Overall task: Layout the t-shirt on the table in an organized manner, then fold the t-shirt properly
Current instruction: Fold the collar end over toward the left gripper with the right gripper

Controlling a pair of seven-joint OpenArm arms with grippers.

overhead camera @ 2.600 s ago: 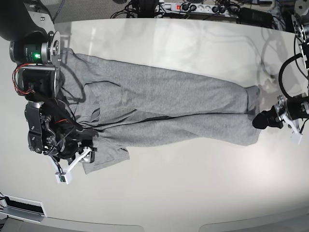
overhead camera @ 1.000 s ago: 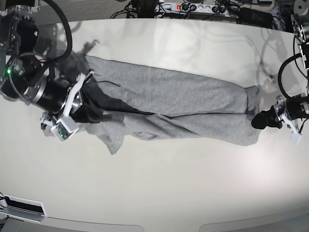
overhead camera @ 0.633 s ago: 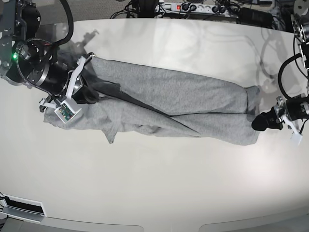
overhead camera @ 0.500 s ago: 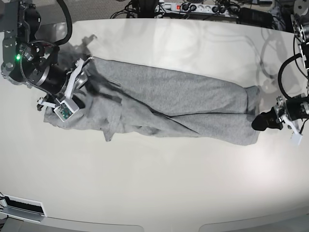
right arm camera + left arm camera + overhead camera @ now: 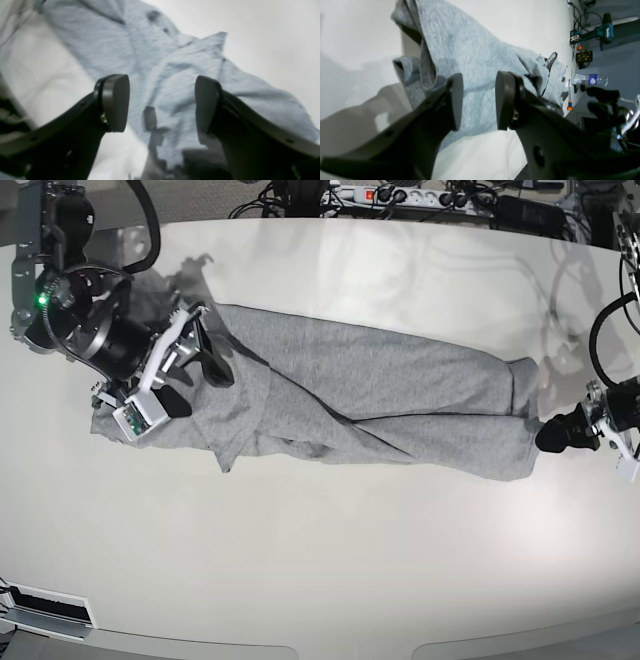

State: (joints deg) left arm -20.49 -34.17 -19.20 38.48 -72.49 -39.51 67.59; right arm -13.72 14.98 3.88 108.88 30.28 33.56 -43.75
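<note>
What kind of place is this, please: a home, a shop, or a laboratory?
Most likely a robotics lab or workshop: a cordless drill sits beside the table, a power strip with tangled cables lies behind it, and two robot arms work the t-shirt.

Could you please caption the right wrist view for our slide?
Open right pincer hovering above the rumpled heather grey cotton t-shirt on the glossy off-white table.
</note>
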